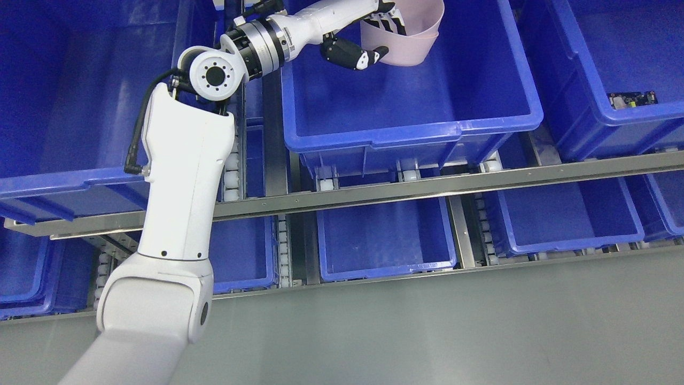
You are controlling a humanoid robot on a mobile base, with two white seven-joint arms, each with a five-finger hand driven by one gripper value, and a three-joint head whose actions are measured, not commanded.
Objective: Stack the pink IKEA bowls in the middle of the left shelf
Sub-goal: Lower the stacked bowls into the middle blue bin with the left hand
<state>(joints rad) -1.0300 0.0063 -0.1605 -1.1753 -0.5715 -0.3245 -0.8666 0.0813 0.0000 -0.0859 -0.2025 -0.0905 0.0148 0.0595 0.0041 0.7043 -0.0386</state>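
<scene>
You see the pink bowls (409, 37) tilted, opening facing up-left; the left hand (368, 37) fingers (387, 18) grasp the rim inside the blue bin (417, 128).

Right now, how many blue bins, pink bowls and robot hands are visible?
Blue bins: 8, e.g. the middle bin
Pink bowls: 2 by the visible rims, nested, held by the left hand
Robot hands: 1
Total: 11

left arm: enters from the lower left, reaches up over the shelf rail (406, 190)
left hand (368, 35): fingers closed on the rim of the pink bowl (409, 40)
pink bowl: tilted, inside the middle blue bin (417, 128), near its back
right bin (614, 123): holds a small circuit board (632, 99)
lower shelf: more blue bins
</scene>
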